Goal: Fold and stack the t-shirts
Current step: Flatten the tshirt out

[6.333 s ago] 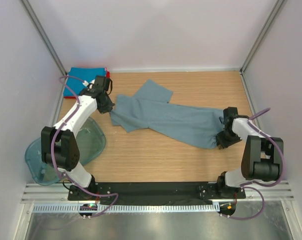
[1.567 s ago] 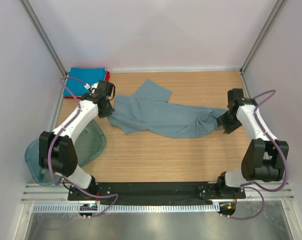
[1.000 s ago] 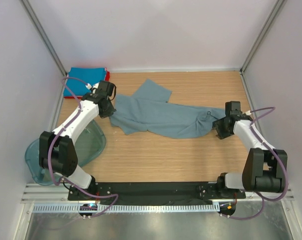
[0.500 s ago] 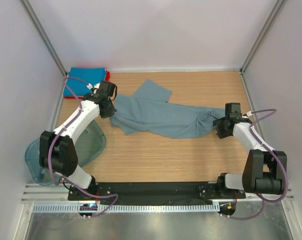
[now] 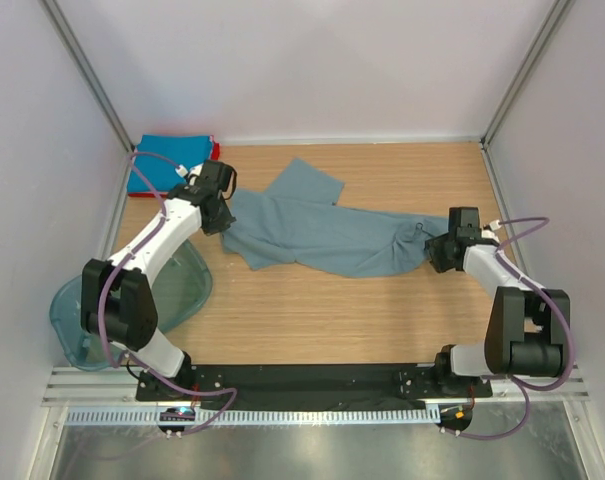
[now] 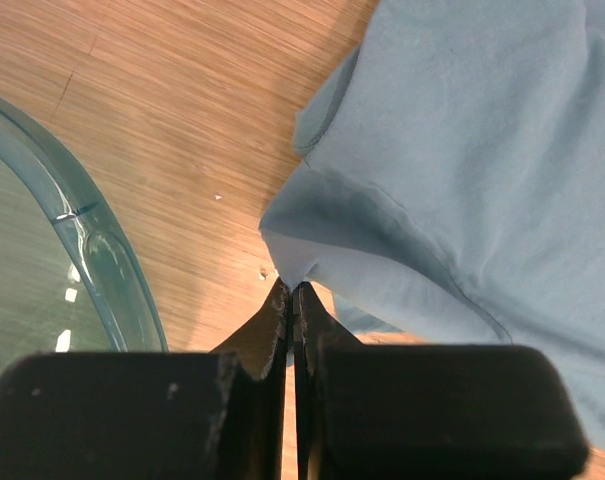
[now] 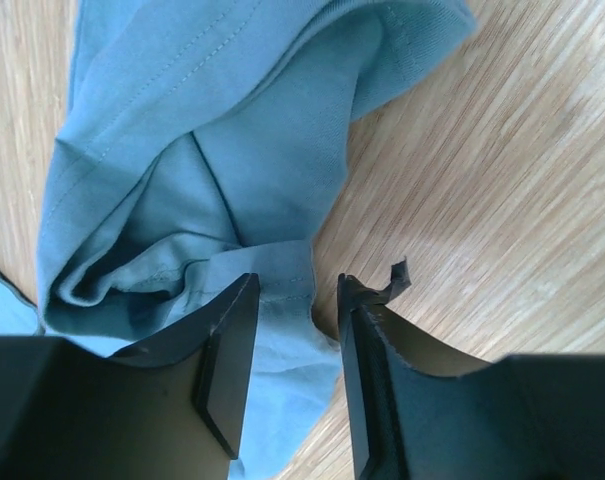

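A grey-blue t-shirt (image 5: pixel 322 235) lies stretched and rumpled across the wooden table. My left gripper (image 5: pixel 220 213) is shut on its left corner; in the left wrist view the cloth (image 6: pixel 462 150) runs into the closed tips of that gripper (image 6: pixel 293 290). My right gripper (image 5: pixel 434 252) sits low at the shirt's bunched right end. In the right wrist view it (image 7: pixel 297 285) stands open with the hemmed edge of the shirt (image 7: pixel 212 130) lying between the fingers. A folded bright blue t-shirt (image 5: pixel 162 160) lies in the back left corner on a red one (image 5: pixel 217 150).
A translucent teal tub (image 5: pixel 102 300) lies at the left near edge, below the left arm; its rim (image 6: pixel 102 270) shows close to the left gripper. White walls close in the table on the left, back and right.
The right gripper has come down from above onto the shirt's right end, shifted slightly left, and its jaws have narrowed a little around the hem. The left gripper has kept its hold in place.
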Controlling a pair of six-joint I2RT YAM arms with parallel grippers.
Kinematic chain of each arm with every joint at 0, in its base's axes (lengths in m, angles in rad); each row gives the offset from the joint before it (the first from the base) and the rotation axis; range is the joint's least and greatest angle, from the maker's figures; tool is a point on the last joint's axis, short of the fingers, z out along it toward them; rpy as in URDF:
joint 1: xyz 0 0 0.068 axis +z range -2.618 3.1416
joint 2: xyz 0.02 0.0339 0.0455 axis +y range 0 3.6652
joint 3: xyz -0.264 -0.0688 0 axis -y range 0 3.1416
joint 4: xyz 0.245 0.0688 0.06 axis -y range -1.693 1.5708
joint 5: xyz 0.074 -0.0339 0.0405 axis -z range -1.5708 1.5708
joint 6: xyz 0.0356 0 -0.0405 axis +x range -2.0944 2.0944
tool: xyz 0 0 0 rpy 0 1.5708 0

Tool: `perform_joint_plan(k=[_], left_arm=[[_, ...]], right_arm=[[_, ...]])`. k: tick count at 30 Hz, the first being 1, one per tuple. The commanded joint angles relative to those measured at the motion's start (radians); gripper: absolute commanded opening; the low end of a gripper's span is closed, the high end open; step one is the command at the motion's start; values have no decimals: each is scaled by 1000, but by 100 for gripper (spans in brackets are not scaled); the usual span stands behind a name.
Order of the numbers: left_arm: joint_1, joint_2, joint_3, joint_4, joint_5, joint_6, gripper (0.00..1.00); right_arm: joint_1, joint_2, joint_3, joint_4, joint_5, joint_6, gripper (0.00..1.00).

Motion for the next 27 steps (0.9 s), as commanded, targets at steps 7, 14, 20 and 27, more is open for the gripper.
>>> perform_joint_plan(k=[7,14,20,27], left_arm=[[-5,-1,34,11,-39,3,0],[-5,-25,86,-5,-36,-20,0],[-5,-66,224,-56,3,-100,0],[-5,-117,474,-90,150,-255,0]], right_arm=[[0,22,-11,51,36,-16,18],[-1,-84,15,-83,138,-88,1],[-21,-228,342,-518,371,-142,1],[-21,-172,906,-854,494,-212,1]])
